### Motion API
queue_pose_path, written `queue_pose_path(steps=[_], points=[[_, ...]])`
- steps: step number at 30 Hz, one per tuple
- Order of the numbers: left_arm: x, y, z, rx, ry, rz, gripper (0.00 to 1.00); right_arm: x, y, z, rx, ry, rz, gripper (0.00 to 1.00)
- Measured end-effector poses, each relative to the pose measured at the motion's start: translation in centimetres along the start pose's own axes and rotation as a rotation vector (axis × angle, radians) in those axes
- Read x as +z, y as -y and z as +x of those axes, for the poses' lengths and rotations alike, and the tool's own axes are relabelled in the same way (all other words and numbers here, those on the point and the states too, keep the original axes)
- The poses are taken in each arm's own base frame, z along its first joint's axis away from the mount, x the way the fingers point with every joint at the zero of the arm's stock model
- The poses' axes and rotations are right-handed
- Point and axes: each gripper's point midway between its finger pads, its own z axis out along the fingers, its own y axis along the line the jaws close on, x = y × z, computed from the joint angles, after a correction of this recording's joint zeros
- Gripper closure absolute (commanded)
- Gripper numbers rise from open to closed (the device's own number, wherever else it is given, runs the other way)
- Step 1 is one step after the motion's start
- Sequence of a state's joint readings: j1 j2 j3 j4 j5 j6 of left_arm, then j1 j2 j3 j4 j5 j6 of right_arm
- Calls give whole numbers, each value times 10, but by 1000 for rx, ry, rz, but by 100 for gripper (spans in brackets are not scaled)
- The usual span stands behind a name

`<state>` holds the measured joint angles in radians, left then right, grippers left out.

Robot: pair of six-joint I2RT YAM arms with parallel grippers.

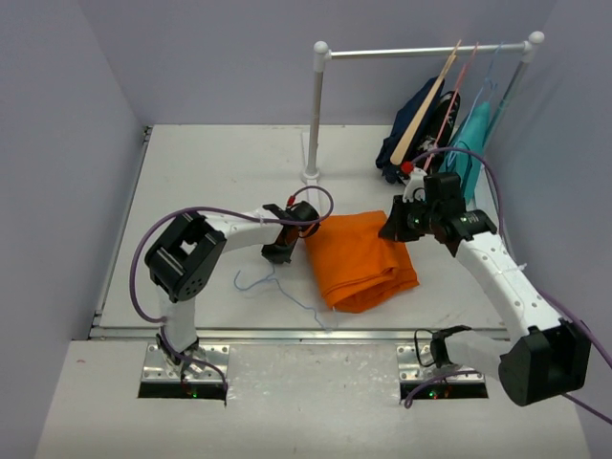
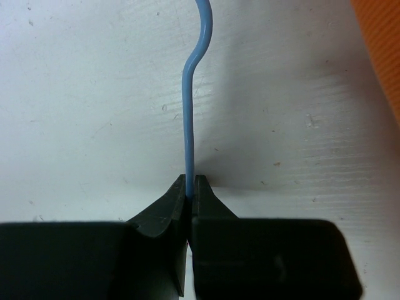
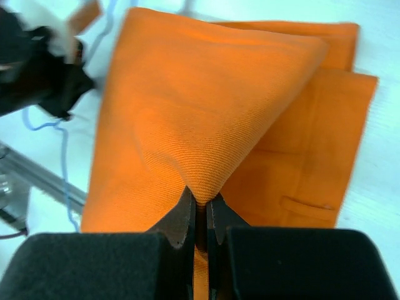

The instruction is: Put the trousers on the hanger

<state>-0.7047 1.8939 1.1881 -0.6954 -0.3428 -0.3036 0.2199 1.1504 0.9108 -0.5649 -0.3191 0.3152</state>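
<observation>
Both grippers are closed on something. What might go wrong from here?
1. The left gripper holds the hanger by its thin wire, right at the tips of its jaws, so the wire may twist or slip.
2. The right gripper pinches only a small peak of the folded trousers. Lifting might peel up one layer or lose the cloth.

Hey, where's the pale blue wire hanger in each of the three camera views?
Top external: the hanger lies on the table, left of centre, below the left jaws.
Left wrist: the hanger runs up the middle, clamped in the left jaws.
Right wrist: the hanger is a thin, blurred line at the left edge.
Shared landmark: the orange trousers.
</observation>
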Motion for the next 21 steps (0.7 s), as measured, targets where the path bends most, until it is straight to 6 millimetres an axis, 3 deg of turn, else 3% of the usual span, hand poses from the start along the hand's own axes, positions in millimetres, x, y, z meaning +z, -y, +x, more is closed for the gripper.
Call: queue_pose_path(steps=[6, 10, 14, 17, 21], points=[[-3, 10, -2, 0, 24, 48, 100, 16, 53, 32, 90, -108, 189, 100], [-8, 27, -4, 31, 56, 77, 100, 27, 98, 71, 215, -212, 335, 100], [-12, 46, -9, 59, 102, 102, 100, 24, 135, 102, 353, -272, 464, 100], [-12, 53, -12, 69, 126, 106, 100, 24, 148, 110, 415, -289, 505, 100], [-11, 50, -15, 53, 130, 71, 100, 32, 148, 112, 430, -301, 482, 96]])
